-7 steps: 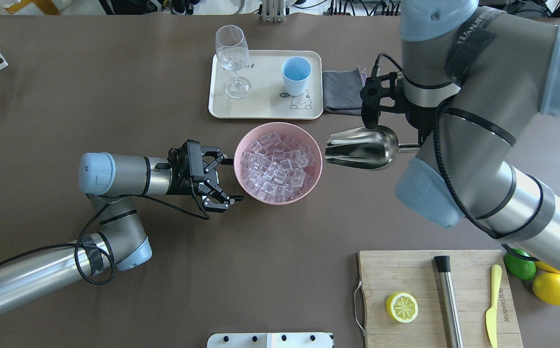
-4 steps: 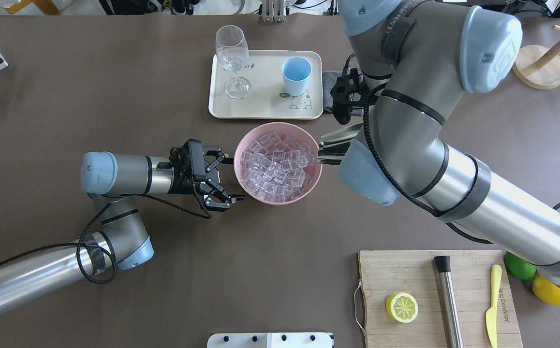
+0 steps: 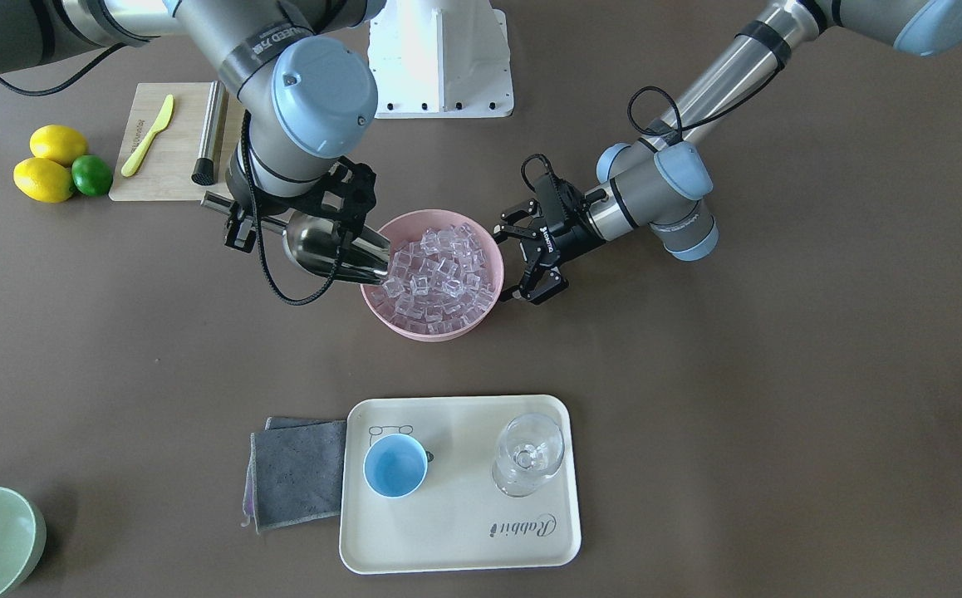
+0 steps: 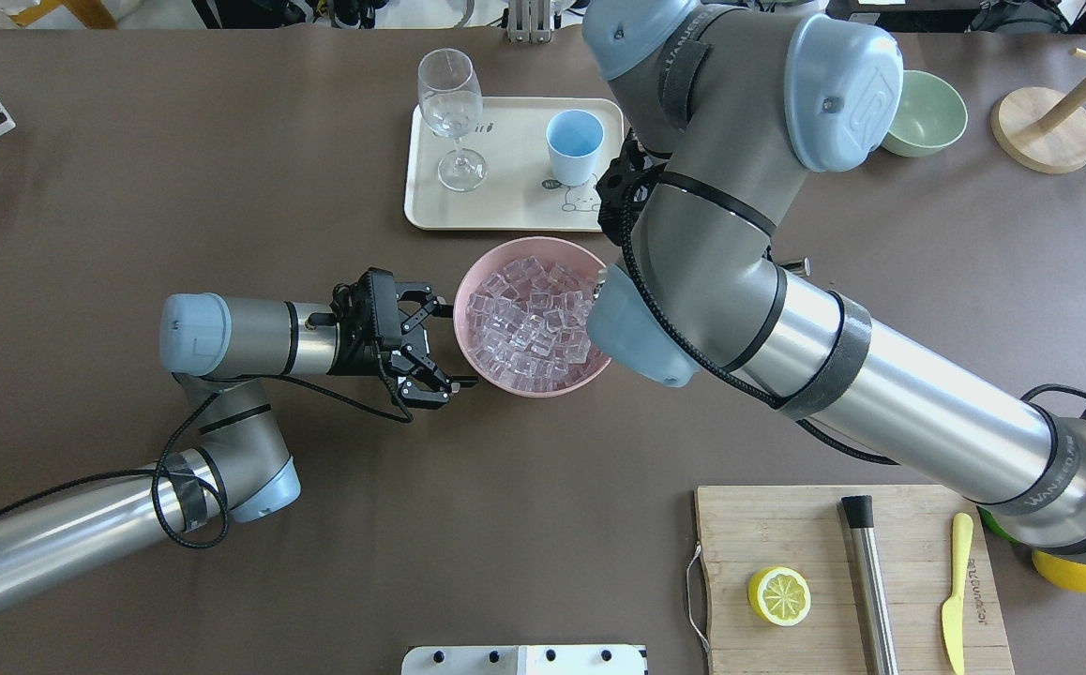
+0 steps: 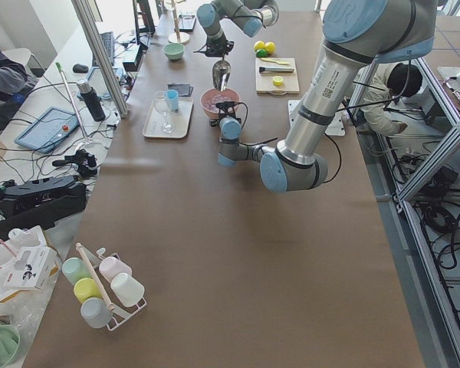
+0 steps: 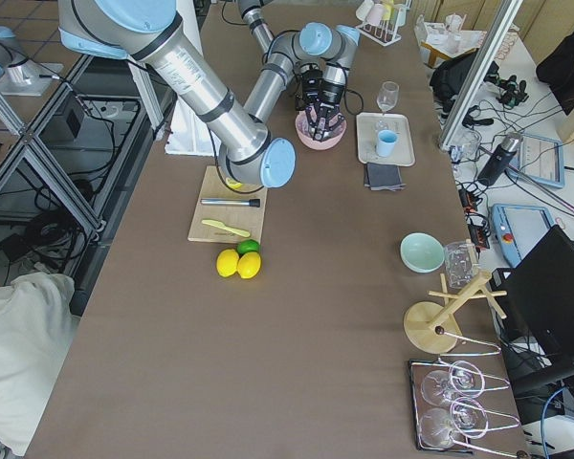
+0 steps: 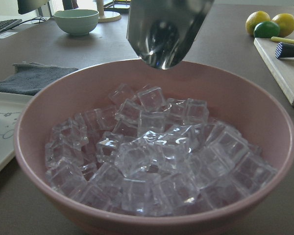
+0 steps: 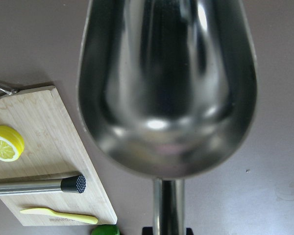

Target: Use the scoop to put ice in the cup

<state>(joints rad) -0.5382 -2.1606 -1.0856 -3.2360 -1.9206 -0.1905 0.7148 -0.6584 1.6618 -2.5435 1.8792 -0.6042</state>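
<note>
My right gripper [image 3: 232,218] is shut on the handle of the steel scoop [image 3: 331,245]. The scoop tilts down with its mouth over the rim of the pink bowl [image 4: 534,241]. Its trough is empty in the right wrist view [image 8: 166,88] and hangs just above the ice in the left wrist view [image 7: 166,29]. The ice [image 4: 529,323] is heaped in the bowl. My left gripper [image 4: 449,345] is open beside the bowl's other side. The light-blue cup [image 4: 574,141] stands on the cream tray [image 4: 505,211]. My right arm hides most of the scoop from overhead.
A stemmed glass [image 4: 449,103] shares the tray, with a grey cloth [image 3: 298,469] beside it. A cutting board [image 4: 787,525] holds a lemon half, a steel rod and a yellow knife. A green bowl [image 4: 923,112] sits at the far right. Lemons and a lime [image 3: 92,176] lie by the board.
My right arm has swung left with the scoop, from beside the bowl to over its rim, and now covers it from overhead. My left gripper has stayed open by the bowl.
</note>
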